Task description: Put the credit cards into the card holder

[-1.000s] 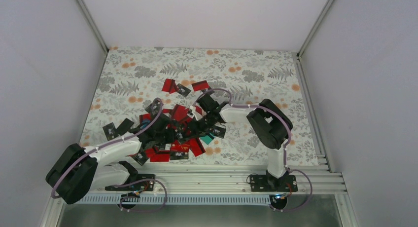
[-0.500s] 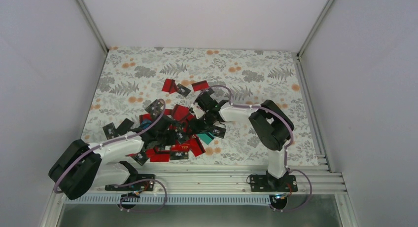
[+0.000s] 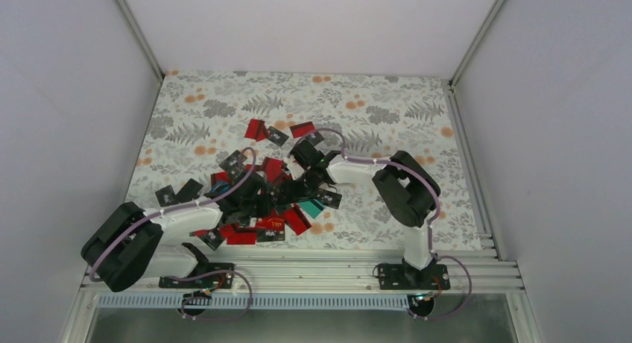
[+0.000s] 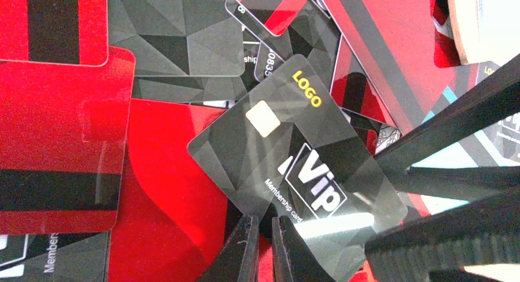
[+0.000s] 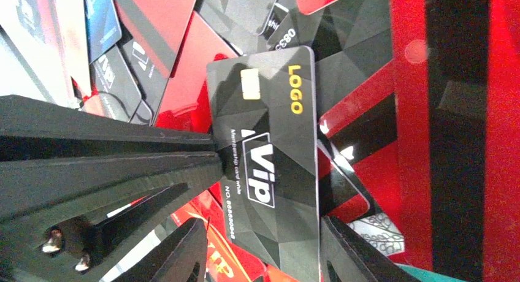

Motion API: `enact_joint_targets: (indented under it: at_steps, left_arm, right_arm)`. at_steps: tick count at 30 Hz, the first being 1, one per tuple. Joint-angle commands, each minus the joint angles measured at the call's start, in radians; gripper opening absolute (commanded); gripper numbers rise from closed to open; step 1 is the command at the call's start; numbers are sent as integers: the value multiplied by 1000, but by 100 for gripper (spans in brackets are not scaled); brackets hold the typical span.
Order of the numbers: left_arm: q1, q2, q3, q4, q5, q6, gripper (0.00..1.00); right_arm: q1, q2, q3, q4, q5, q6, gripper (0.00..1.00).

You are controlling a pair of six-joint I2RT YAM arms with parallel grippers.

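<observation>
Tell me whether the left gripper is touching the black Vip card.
Touching. Right wrist view shows the left gripper pinching the Vip card at its edge.

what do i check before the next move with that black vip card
1. Left gripper holds the black VIP card: ok, jaws shut on its edge.
2. Right gripper placed to take it: ok, jaws open either side of the card's end, with a gap on one side.
3. Only one card is pinched: cannot tell.
4. Card lifted clear of the pile of credit cards: cannot tell.
5. Card holder found: cannot tell. A tan edge at the top right of the left wrist view may be it.
</observation>
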Motion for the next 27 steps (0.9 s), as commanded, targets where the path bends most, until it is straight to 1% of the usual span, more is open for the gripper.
enact_joint_targets:
  at_steps: [1, 7, 10, 12, 16, 20, 22, 24, 27]
  left_arm:
    - [-12, 64, -24, -8, 27, -15, 9]
    - [-15, 69, -37, 14, 39, -22, 9]
    - [-15, 63, -42, 16, 41, -27, 9]
    - [-15, 58, -43, 14, 39, -27, 9]
    - [-16, 48, -46, 11, 36, -28, 9]
    - [-17, 36, -48, 1, 29, -31, 9]
    - [-17, 27, -46, -7, 24, -31, 9]
    - [-16, 18, -42, -15, 19, -31, 9]
    - [-17, -2, -34, -34, 7, -32, 9]
  right_arm:
    - [27, 78, -18, 7, -68, 8, 48]
    - [15, 46, -34, 75, -191, 43, 45]
    - [10, 35, -39, 92, -208, 59, 44]
    - [9, 38, -38, 87, -184, 65, 41]
    - [7, 45, -33, 49, -84, 66, 31]
    - [6, 40, -28, 6, 19, 60, 15]
    - [7, 34, -28, -8, 46, 56, 9]
    - [5, 26, -28, -15, 53, 50, 5]
    - [3, 9, -28, -25, 64, 37, 5]
